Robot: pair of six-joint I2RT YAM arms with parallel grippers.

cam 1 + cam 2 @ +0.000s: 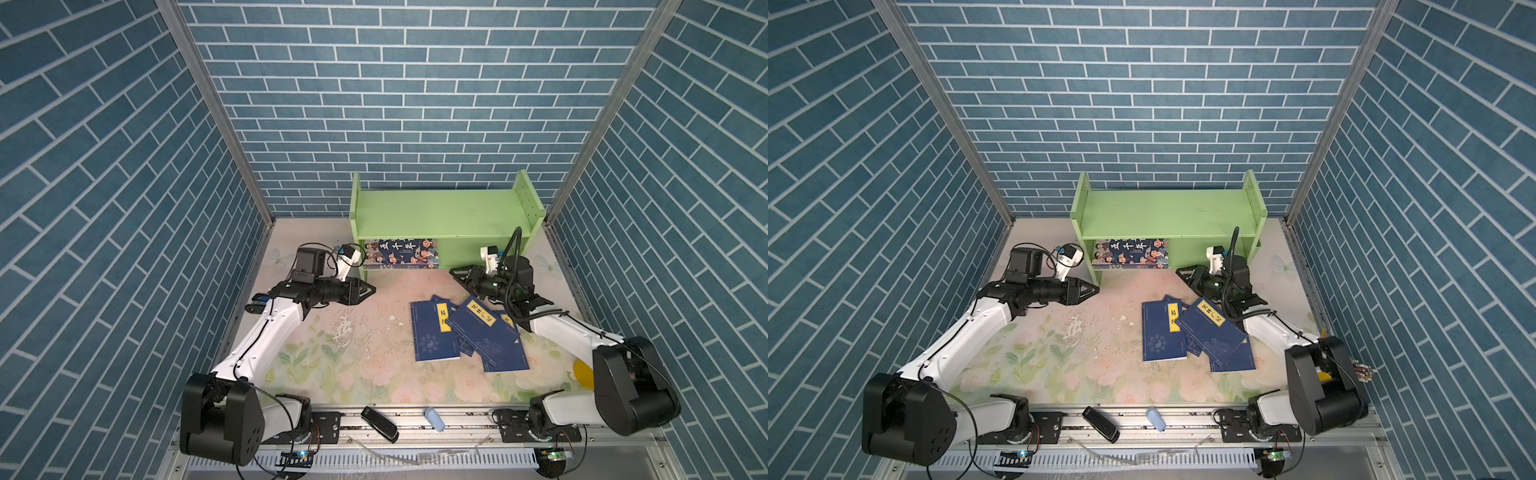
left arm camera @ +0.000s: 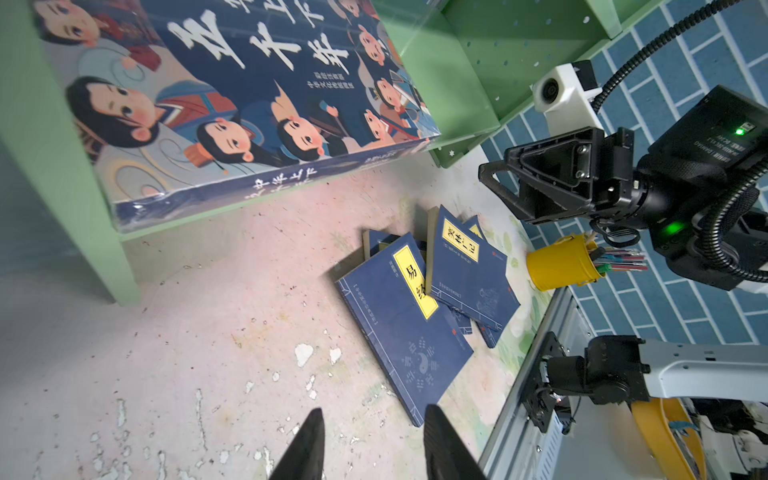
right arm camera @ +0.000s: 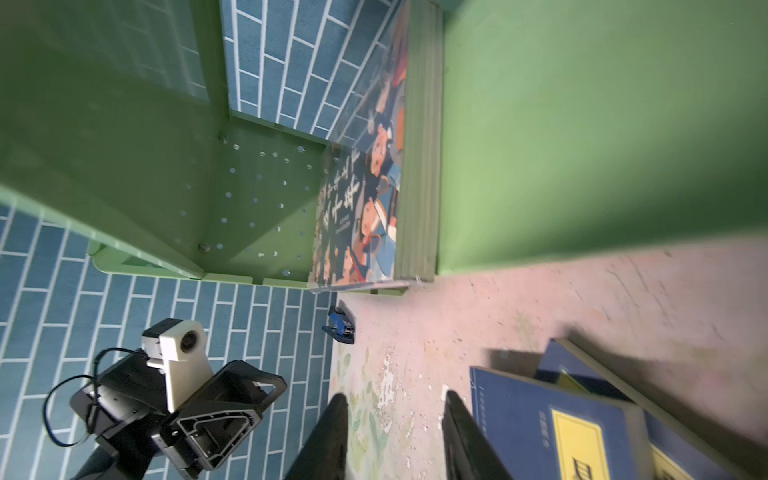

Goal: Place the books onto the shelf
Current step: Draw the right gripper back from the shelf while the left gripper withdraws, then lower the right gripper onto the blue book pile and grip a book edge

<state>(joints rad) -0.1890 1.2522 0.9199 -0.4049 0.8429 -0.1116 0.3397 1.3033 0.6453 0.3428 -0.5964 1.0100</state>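
1. Done so far: the large book with cartoon figures around a dark blue centre [image 1: 401,252] lies flat on the lower tier of the light green wooden two-tier shelf [image 1: 436,212]. It sits at the tier's left end, with its front edge at the tier's lip.
2. Not yet done: the several thin navy books with yellow title labels [image 1: 478,332] lie in a loose, overlapping heap on the floral table [image 1: 353,353]. The heap is in front of the shelf's right half, and none of these books touches the shelf.
3. On the left arm [image 1: 257,340] the jaws stand apart and empty, in front of the shelf's left upright.
4. On the right arm [image 1: 569,332] the jaws are also apart and empty, between the heap and the shelf.
5. Judgement: the task is at an early stage, with one book shelved and the whole navy heap to go. The upper tier and the rest of the lower tier look free.
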